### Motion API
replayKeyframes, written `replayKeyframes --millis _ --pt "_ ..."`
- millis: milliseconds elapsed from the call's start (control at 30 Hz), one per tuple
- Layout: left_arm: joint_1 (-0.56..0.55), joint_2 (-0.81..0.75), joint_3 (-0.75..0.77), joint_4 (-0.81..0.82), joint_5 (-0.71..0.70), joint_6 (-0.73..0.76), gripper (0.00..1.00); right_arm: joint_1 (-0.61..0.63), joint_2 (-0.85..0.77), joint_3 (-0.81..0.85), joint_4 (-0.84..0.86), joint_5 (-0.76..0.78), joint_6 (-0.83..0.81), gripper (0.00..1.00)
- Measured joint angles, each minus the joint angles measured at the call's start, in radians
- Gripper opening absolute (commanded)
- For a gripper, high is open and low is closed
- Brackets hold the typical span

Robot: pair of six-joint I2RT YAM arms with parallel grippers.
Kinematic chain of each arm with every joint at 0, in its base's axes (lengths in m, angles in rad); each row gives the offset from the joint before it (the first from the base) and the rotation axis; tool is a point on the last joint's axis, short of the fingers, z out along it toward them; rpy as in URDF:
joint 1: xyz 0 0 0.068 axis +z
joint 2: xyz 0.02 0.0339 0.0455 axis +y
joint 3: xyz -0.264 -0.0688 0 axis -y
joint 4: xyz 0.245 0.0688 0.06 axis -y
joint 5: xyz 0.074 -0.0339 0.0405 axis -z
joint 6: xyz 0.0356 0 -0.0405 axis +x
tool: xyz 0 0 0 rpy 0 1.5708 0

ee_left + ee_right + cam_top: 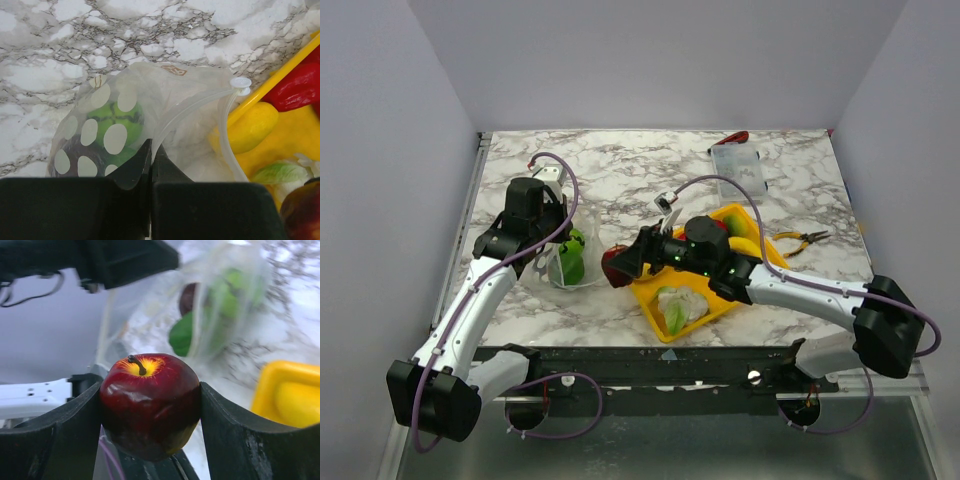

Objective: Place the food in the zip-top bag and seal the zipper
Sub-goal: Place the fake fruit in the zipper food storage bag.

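Note:
The zip-top bag stands open-mouthed on the marble left of centre, with green food and a dark piece inside. My left gripper is shut on the bag's upper edge and holds it up. The zipper curves from the fingers to its white slider. My right gripper is shut on a dark red apple and hovers just right of the bag mouth, beside the yellow tray. In the tray lie a cauliflower, a yellow piece and a red pepper.
A rigid clear compartment box sits at the back right, with a red item behind it. Yellow-handled pliers lie right of the tray. Grey walls close in the table on three sides.

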Motion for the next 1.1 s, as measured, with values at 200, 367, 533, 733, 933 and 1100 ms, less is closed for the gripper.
replayKeyframes --millis 200,367,533,733,933,1100 --pt "0.0 0.0 0.0 0.0 0.002 0.0 0.0 0.032 0.095 0.119 0.089 -0.041 0.006 0.01" --pt "0.0 0.0 0.0 0.0 0.002 0.0 0.0 0.042 0.205 0.222 0.084 -0.037 0.003 0.07" --pt "0.0 0.0 0.0 0.0 0.002 0.0 0.0 0.054 0.268 0.255 0.043 -0.024 -0.006 0.42" --pt "0.0 0.0 0.0 0.0 0.002 0.0 0.0 0.059 0.278 0.255 0.021 -0.002 -0.012 0.84" --pt "0.001 0.0 0.0 0.0 0.002 0.0 0.0 0.059 0.278 0.255 -0.013 0.039 -0.023 0.94" --pt "0.001 0.0 0.0 0.0 0.002 0.0 0.0 0.059 0.264 0.255 -0.059 0.086 -0.039 0.94"
